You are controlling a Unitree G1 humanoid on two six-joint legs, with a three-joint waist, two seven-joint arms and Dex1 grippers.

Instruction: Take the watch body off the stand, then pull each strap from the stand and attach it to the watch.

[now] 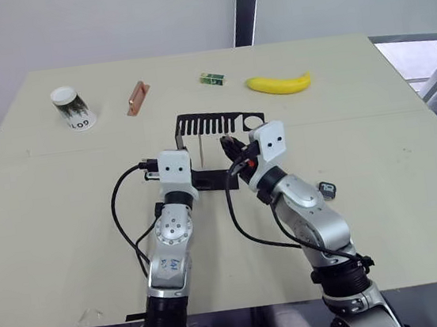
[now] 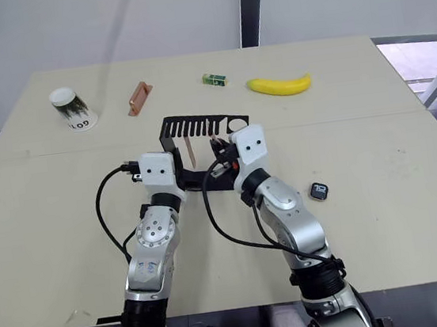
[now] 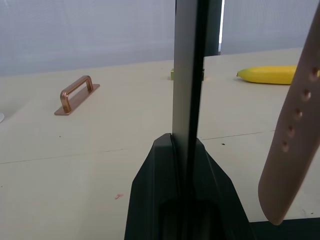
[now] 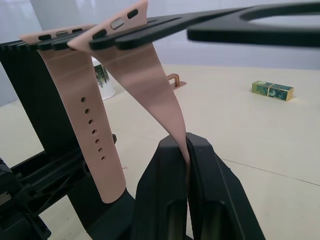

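Observation:
The black stand point(image 1: 219, 122) is upright mid-table. My left gripper point(image 3: 186, 142) is shut on the stand's upright edge point(image 3: 187, 75), at its left end. Two salmon-pink straps hang from the comb slots. The one with holes point(image 4: 95, 135) hangs straight down. The other strap point(image 4: 150, 85) is drawn out at a slant, and my right gripper point(image 4: 187, 141) is shut on its lower end, under the stand's top on the right. The watch body point(image 2: 319, 191), dark-screened, lies on the table to the right of my right arm, off the stand.
Along the far side sit a paper cup point(image 1: 73, 108), a copper-brown handle point(image 1: 137, 98), a small green box point(image 1: 211, 77) and a banana point(image 1: 278, 83). The beige table point(image 1: 400, 213) has open surface to both sides of the arms.

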